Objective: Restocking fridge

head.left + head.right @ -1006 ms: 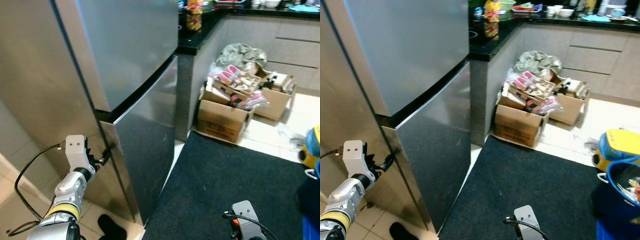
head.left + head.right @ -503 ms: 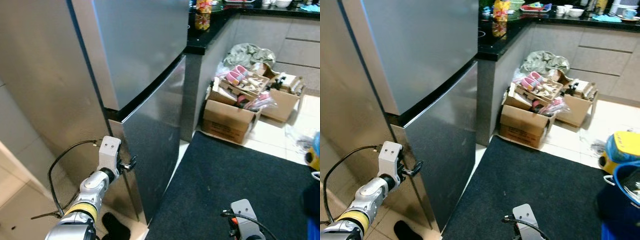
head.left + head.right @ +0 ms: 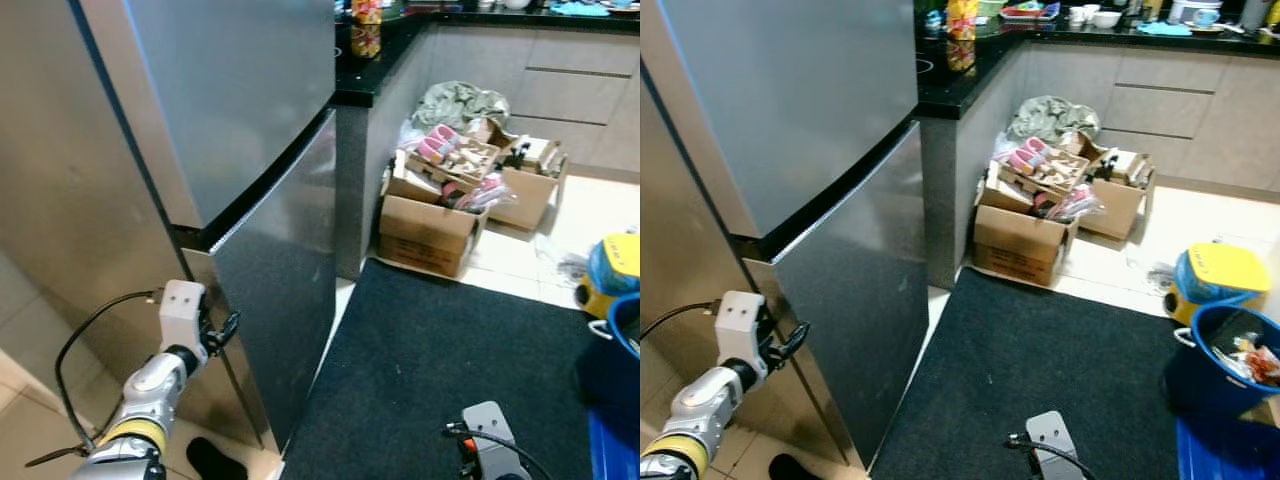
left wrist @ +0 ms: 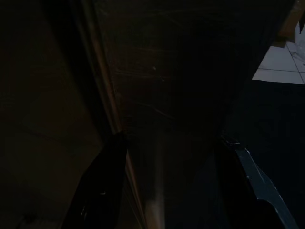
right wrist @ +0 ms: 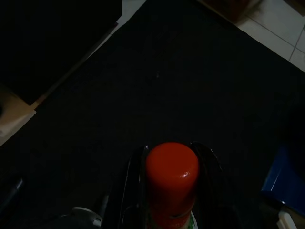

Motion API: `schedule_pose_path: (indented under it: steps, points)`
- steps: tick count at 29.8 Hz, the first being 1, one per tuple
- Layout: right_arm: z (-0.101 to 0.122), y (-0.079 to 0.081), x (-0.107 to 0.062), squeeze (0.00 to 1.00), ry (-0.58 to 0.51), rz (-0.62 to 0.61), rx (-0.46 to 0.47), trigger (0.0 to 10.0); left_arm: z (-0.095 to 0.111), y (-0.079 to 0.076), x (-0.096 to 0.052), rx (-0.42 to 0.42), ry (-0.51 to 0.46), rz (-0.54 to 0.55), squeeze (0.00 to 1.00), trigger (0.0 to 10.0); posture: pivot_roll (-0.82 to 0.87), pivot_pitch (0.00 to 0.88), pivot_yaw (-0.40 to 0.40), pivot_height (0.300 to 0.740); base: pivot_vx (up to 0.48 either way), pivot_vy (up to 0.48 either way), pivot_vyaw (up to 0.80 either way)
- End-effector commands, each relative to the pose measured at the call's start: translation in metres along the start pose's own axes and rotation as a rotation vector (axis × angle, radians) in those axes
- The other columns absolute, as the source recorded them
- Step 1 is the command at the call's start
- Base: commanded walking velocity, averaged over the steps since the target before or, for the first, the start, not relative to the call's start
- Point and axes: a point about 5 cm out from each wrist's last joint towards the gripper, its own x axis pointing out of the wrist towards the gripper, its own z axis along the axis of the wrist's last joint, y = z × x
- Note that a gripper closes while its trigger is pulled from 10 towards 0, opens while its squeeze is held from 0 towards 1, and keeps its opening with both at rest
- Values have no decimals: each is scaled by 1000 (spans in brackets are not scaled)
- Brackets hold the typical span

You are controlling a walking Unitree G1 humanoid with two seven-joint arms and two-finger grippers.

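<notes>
Fridge, tall two-door stainless steel point(image 3: 240, 110), fills the left of the left eye view, both doors closed, a dark seam between upper and lower door. Left gripper point(image 3: 222, 330) is raised to the left edge of the lower door point(image 3: 285, 270), its black fingers wide apart at the door's side edge just under the seam; a black cable loops off the silver arm. A black floor mat point(image 3: 440, 360) lies in front, right of the fridge. The white wrist block of the right arm point(image 3: 488, 430) sits low at the mat's near edge. Beyond, open cardboard boxes of clutter point(image 3: 440, 215) stand against the grey cabinets, under a black countertop point(image 3: 375, 80) with a yellow-red packet point(image 3: 365, 25); its print is too small to read.

Right eye view: same scene, plus a yellow-lidded blue container point(image 3: 1210, 280) and a dark blue bucket with rubbish point(image 3: 1230, 365) at the right.

Left wrist view, very dark: two black fingers point(image 4: 102, 186) spread wide, one at the door's edge strip, the other over the door's scratched steel face.

Right wrist view, dark: right gripper point(image 5: 171, 191) clamps a bottle with a red cap point(image 5: 171, 169) between its two fingers, over the black mat. A sliver of green and white label shows under the cap, with no readable writing.
</notes>
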Motion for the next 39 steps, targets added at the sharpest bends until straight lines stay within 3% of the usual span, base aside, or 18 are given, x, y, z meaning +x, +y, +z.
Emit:
schedule_pose_path:
  steps: [1,4,5,7,8,9,13,21,28,29,30,31,33,34,35,39]
  points:
    - [0,1,0,0,-1,3,5,10000,16,21,-7,2,-82,69,0,0,-94,35,8,740,0,0,0]
    - [0,1,0,0,0,2,5,10000,16,19,-7,9,-83,40,0,0,-94,34,8,740,0,0,0]
    - [0,1,0,0,0,2,5,10000,15,17,-7,21,-83,19,0,9490,-94,34,8,740,0,0,0]
    - [0,1,0,0,1,3,5,10000,14,13,-6,14,-76,-10,0,10000,-94,34,8,740,0,0,0]
    - [0,1,0,0,1,3,5,10000,14,13,-6,14,-76,-10,0,10000,-94,34,8,740,0,0,0]
    - [0,1,0,0,2,5,3,10000,12,8,-5,12,-66,-37,1000,10000,-87,37,3,740,0,0,0]
    - [0,2,0,0,2,7,4,10000,8,-2,-1,-23,-64,-66,1000,10000,-87,37,3,740,0,0,0]
    - [0,2,0,0,3,5,7,10000,7,-7,1,-32,-65,-91,1000,10000,-91,40,6,740,0,0,0]
    - [-1,1,0,0,6,5,6,10000,9,-6,3,0,-70,-29,1000,10000,-89,42,5,740,0,0,0]
    - [0,1,0,0,5,4,6,10000,10,-6,3,-7,-78,-21,0,9765,-89,42,5,740,0,0,0]
    - [0,1,0,0,4,4,6,10000,11,-8,5,-21,-83,-15,0,6314,-89,44,6,740,0,0,0]
    - [0,1,0,0,3,3,7,10000,10,-10,6,-30,-85,-12,0,5020,-89,44,6,740,0,0,0]
    - [0,1,0,0,3,3,7,10000,10,-12,7,-35,-85,-11,0,5020,-89,44,6,740,0,0,0]
    - [1,1,0,0,2,3,8,10000,9,-13,8,-39,-82,-9,0,3059,-90,45,6,740,0,0,0]
    - [1,1,1,0,2,3,8,10000,8,-16,9,-45,-81,-7,0,0,-90,46,6,740,0,0,0]
    - [1,1,1,0,2,3,10,10000,7,-22,11,-52,-81,-11,0,0,-91,48,8,740,0,0,0]
